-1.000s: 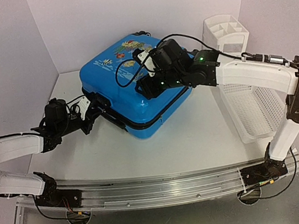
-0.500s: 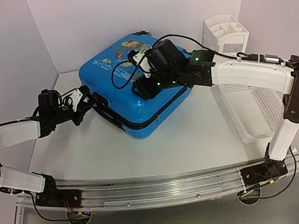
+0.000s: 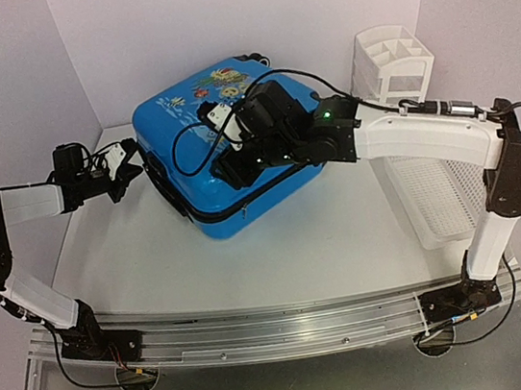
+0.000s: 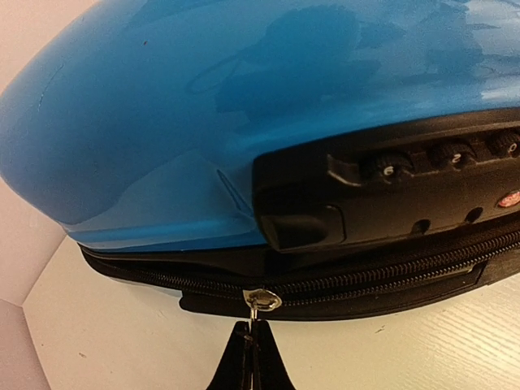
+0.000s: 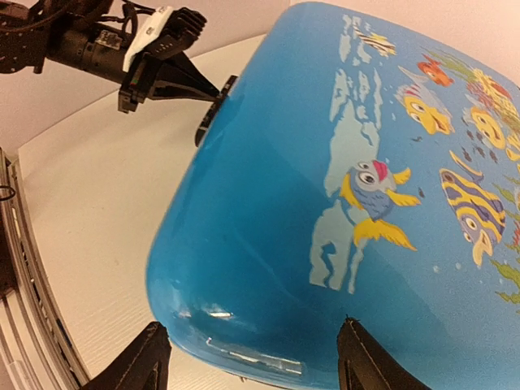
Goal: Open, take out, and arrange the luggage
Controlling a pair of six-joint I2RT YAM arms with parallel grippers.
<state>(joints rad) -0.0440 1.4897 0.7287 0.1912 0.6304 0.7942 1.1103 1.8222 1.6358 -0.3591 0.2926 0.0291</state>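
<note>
The luggage, a bright blue hard-shell suitcase with a fish print on its lid, lies flat at the back middle of the table. My left gripper is at its left side, shut on the small metal zipper pull of the black zipper band. Its fingertips pinch the tab just below the slider. My right gripper hovers open over the lid, one finger and the other set wide apart above the near corner. Whether they touch the shell I cannot tell.
A black combination lock block sits on the suitcase side above the zipper. A white compartmented organizer stands at the back right and a white perforated basket in front of it. Walls close the back and left.
My left gripper has travelled back and left along the suitcase side with the zipper pull. The suitcase has turned and shifted left, and my right gripper moved left over the lid.
</note>
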